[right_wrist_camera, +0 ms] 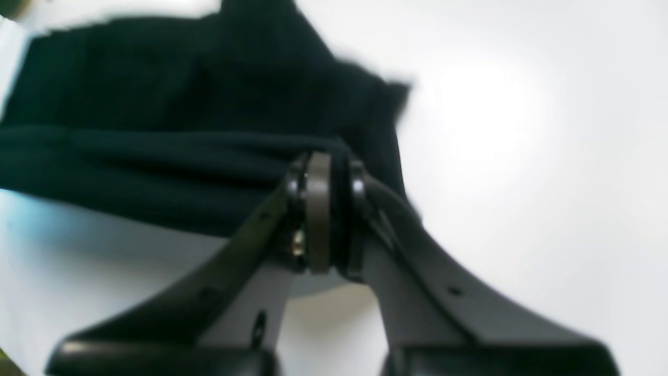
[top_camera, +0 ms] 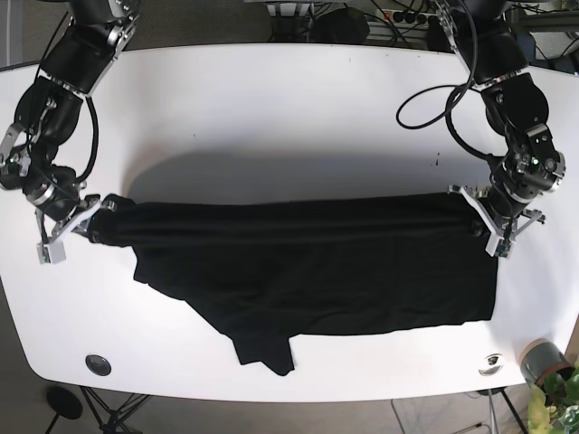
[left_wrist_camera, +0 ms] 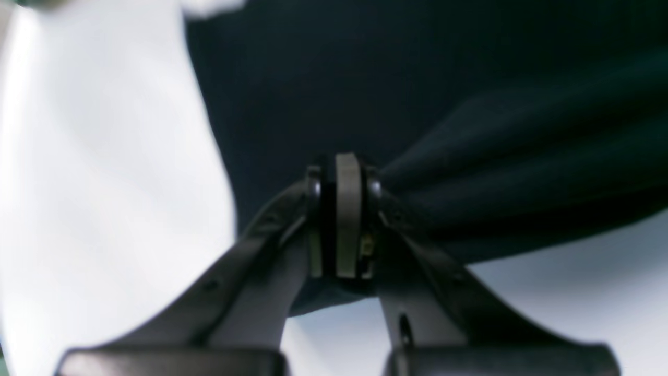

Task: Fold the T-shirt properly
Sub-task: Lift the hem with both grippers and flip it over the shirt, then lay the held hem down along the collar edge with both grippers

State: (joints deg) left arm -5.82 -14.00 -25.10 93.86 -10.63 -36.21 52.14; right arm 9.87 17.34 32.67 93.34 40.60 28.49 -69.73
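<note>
- White table [top_camera: 271, 99] filled the base view, with cables past its far edge and a small pot at the near right corner.
- Nearest the front edge lay the shirt [top_camera: 308, 271], black, its lower part flat on the table; one sleeve [top_camera: 267, 348] trailed toward that front edge.
- Further back, the shirt's upper edge was lifted and stretched into a straight line across the table, left to right, casting a shadow behind it.
- The left gripper [top_camera: 488, 221] was clamped on the shirt's end near the table's right edge; its wrist view showed the pads [left_wrist_camera: 348, 209] pinched together with dark cloth between them.
- The right gripper [top_camera: 86, 221] was closed on the other end near the left edge, cloth likewise caught between its pads [right_wrist_camera: 317, 209].
- Judged from this, the shirt was still being spread out: the raised edge probably needed to travel toward the far edge and lay the cloth flat.
- Doing it well would have meant moving both arms together at one height, keeping the line taut.
- The loose sleeve looked likely to stick out of a later fold unless tucked.
</note>
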